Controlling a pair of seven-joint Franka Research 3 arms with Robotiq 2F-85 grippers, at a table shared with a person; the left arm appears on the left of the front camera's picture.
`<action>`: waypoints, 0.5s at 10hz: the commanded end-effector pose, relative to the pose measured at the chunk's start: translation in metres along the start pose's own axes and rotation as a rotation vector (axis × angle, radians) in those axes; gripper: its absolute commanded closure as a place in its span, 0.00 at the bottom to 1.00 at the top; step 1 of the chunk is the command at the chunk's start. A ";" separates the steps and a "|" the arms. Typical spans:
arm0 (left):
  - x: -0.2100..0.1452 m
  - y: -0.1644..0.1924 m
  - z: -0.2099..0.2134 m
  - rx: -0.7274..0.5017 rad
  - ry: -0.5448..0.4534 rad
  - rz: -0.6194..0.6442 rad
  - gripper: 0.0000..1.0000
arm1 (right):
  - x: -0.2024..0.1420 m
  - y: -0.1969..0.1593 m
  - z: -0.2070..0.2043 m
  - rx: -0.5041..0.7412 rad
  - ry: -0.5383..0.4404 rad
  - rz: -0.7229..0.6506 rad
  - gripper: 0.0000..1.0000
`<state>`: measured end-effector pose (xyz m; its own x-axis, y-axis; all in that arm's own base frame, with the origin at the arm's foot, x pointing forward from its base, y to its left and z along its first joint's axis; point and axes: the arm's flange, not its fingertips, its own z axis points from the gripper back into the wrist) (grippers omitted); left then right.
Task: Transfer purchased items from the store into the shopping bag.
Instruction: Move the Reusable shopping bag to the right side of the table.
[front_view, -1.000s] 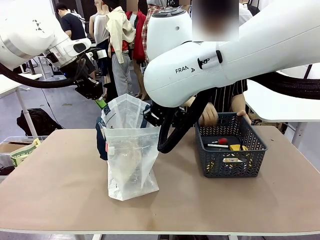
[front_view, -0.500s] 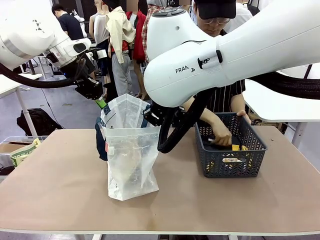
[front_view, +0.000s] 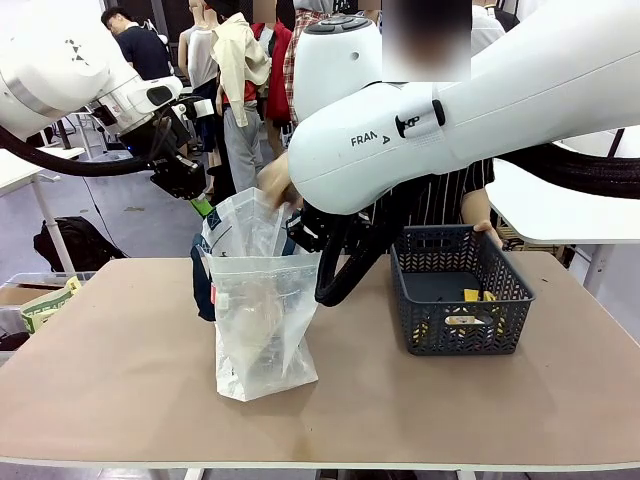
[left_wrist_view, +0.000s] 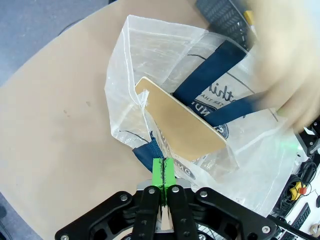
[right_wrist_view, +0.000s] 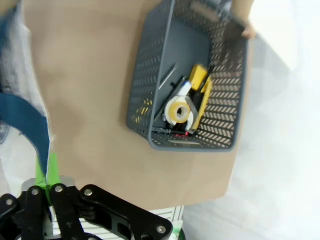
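The bag (front_view: 262, 310) stands up in the middle of the table (front_view: 120, 380). The left gripper (front_view: 200, 206) is at the bag's top edge on one side. The right gripper (front_view: 300, 232) is at the top edge on the other side. The person's hand (front_view: 274, 180) is just over the open top of the bag, between the two grippers. The basket (front_view: 450, 335) sits to the right of the bag, near it but not touching.

The left wrist camera looks down into the bag. There the left gripper's green pads (left_wrist_view: 158, 172) are pressed together on the bag's edge, where a dark blue strap (left_wrist_view: 150, 147) ends. A flat tan pack (left_wrist_view: 182, 125) leans inside the bag. The hand is a blur over the bag's far side, and I cannot tell if it touches the pack.

The right wrist camera looks down into the basket. A yellow pack (right_wrist_view: 197, 82) with a round roll (right_wrist_view: 178, 111) lies on the bottom. Something small and red (right_wrist_view: 181, 133) lies by the wall. The right gripper is pinched tight on the bag's other blue strap (right_wrist_view: 30, 117).
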<state>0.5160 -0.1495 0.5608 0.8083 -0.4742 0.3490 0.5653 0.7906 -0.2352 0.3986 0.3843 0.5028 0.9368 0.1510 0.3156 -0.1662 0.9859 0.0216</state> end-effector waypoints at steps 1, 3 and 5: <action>0.000 0.000 0.002 -0.002 -0.005 -0.002 1.00 | -0.004 -0.002 0.000 -0.007 0.000 0.000 1.00; 0.000 0.000 0.002 -0.002 -0.005 -0.002 1.00 | -0.004 -0.002 0.000 -0.007 0.000 0.000 1.00; 0.000 0.000 0.002 -0.002 -0.005 -0.002 1.00 | -0.004 -0.002 0.000 -0.007 0.000 0.000 1.00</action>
<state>0.5159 -0.1495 0.5609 0.8083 -0.4742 0.3491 0.5653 0.7906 -0.2351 0.3986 0.3843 0.5029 0.9367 0.1510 0.3159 -0.1662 0.9859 0.0217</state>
